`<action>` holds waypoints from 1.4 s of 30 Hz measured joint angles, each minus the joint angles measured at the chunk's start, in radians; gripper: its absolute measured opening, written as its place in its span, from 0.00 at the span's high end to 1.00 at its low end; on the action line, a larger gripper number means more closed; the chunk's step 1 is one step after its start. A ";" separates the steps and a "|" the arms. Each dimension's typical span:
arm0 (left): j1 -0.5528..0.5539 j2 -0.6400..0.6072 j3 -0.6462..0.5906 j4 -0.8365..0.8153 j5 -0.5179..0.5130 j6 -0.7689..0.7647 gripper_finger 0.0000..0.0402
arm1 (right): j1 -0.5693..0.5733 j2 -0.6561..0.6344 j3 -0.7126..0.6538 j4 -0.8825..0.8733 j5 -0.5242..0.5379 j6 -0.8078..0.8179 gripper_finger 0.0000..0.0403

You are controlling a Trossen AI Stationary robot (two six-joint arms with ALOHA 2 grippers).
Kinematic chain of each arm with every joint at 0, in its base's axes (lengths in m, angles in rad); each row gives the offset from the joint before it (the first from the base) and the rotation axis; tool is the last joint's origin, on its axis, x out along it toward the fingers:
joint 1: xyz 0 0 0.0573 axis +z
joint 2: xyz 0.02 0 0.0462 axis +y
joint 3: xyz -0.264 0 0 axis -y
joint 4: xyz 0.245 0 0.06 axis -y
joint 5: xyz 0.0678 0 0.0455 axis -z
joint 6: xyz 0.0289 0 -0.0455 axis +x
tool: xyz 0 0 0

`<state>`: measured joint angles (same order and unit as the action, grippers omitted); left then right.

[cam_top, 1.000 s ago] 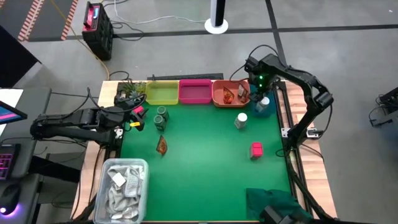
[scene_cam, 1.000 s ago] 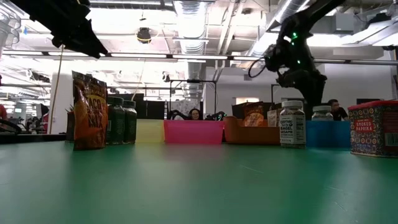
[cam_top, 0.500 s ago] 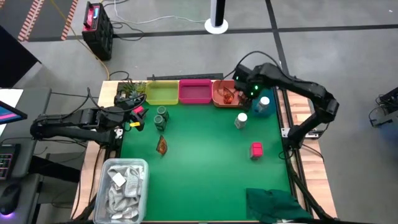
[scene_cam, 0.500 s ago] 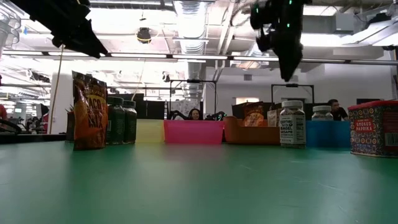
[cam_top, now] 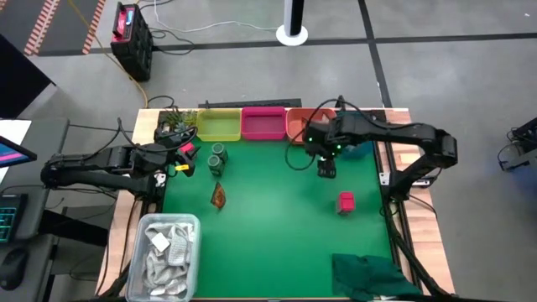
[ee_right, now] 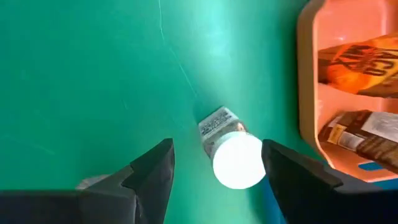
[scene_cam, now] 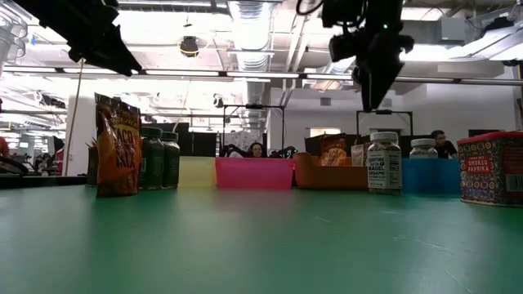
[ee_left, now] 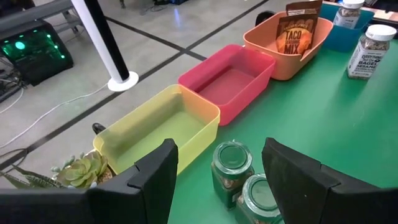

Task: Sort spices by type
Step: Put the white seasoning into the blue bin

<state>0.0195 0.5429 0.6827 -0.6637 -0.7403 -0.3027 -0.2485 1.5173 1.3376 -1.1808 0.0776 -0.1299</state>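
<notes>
A white-capped jar stands upright on the green mat, and my right gripper hangs open well above it, pointing down. A second white-capped jar sits in the teal tray. Two orange-brown packets lie in the orange tray; a third stands on the mat. Two dark green jars stand by the yellow tray. One pink box rests on the mat at the right. My left gripper waits open at the left edge.
A pink tray stands between the yellow and orange ones along the far edge. A clear tub of grey-white cloth items sits at the near left. A green cloth lies at the near right, and a small plant at the far left corner.
My right gripper has swung from above the teal tray at the far right toward the table's left and near side, rising a little and rolling about its own line. It now hangs over the white-capped jar on the mat, fingers still open.
</notes>
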 joint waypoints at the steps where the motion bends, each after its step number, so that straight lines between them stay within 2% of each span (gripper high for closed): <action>1: 0.000 0.000 0.000 -0.001 0.000 -0.002 0.44 | 0.000 0.001 -0.006 0.004 0.001 -0.012 0.33; 5: 0.000 0.000 0.000 -0.003 0.000 -0.006 0.44 | 0.003 0.000 -0.006 0.008 0.037 -0.079 0.33; 19: 0.000 0.000 0.000 0.000 0.000 -0.009 0.44 | -0.010 0.057 -0.006 -0.011 0.041 -0.348 0.33; 23: 0.000 0.000 0.000 -0.006 0.000 -0.007 0.44 | 0.007 0.115 -0.006 -0.049 0.134 -0.414 0.33; 26: 0.000 0.000 0.000 -0.007 0.000 -0.007 0.44 | 0.027 0.144 -0.006 -0.076 0.204 -0.438 0.33; 42: 0.000 0.000 0.000 -0.016 0.000 -0.008 0.44 | -0.045 0.166 -0.007 -0.099 0.212 -0.416 0.33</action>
<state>0.0195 0.5428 0.6827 -0.6797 -0.7399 -0.3110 -0.2939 1.6829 1.3310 -1.2802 0.2901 -0.5454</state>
